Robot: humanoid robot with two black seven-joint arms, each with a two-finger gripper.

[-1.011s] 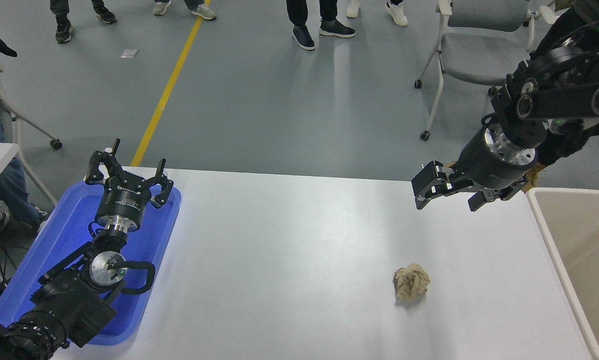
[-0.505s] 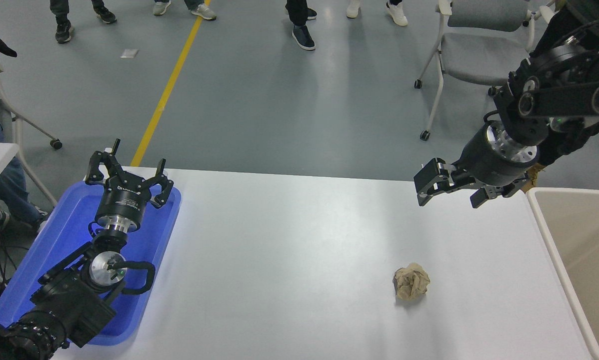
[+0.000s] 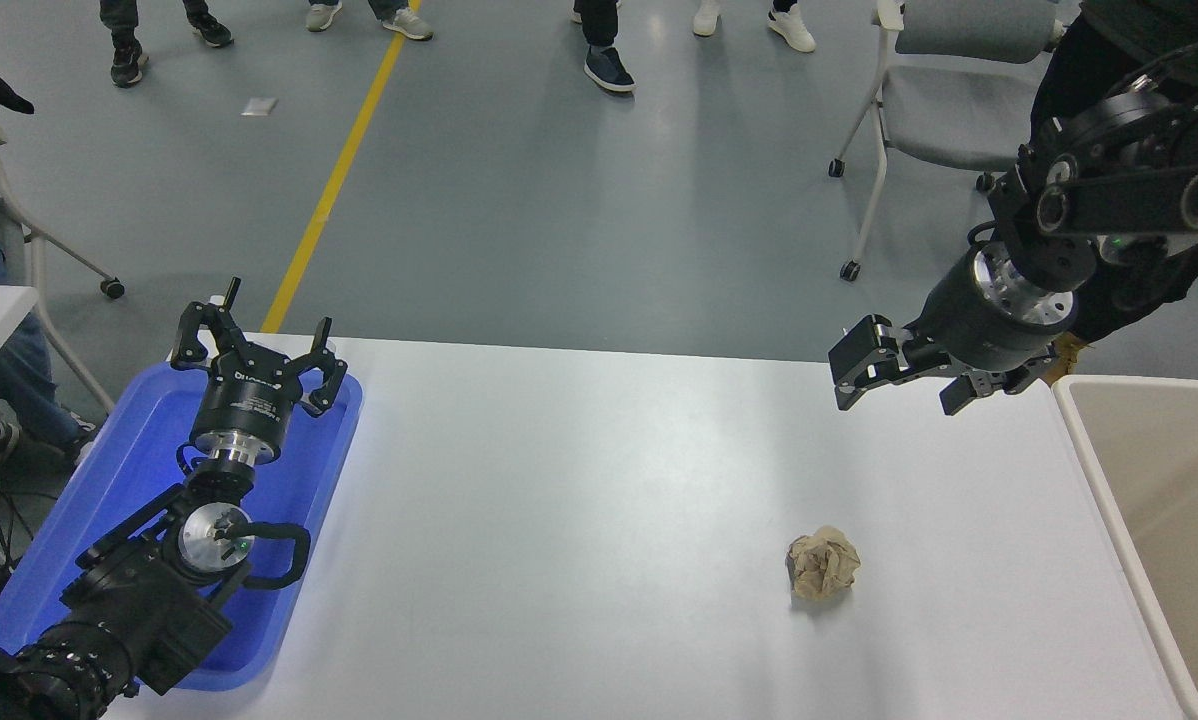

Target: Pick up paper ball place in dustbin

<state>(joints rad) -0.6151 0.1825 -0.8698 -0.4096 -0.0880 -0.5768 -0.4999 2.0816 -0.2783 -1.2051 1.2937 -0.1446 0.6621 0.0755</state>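
The paper ball [image 3: 823, 564] lies on the white table [image 3: 579, 520] in the lower right part of the frame, a crumpled tan wad with nothing touching it. The dustbin [image 3: 1094, 450] stands at the right edge of the frame, its pale rim running down along the table's right side — the ball sits well to the left of that rim.

The right gripper [image 3: 897, 378] hangs in the upper right of the frame, above the table's far right corner, near the bin's top corner and well apart from the ball. Its fingers are spread, with nothing between them.

The left gripper [image 3: 259, 355] is parked at the lower left of the frame over a blue tray [image 3: 109, 480], its curved fingers splayed apart and empty.

Beyond the table, at the top of the frame, a grey chair [image 3: 959, 90] on casters stands on the floor, a yellow line [image 3: 334, 180] crosses the floor, and several people's shoes show along the upper edge.
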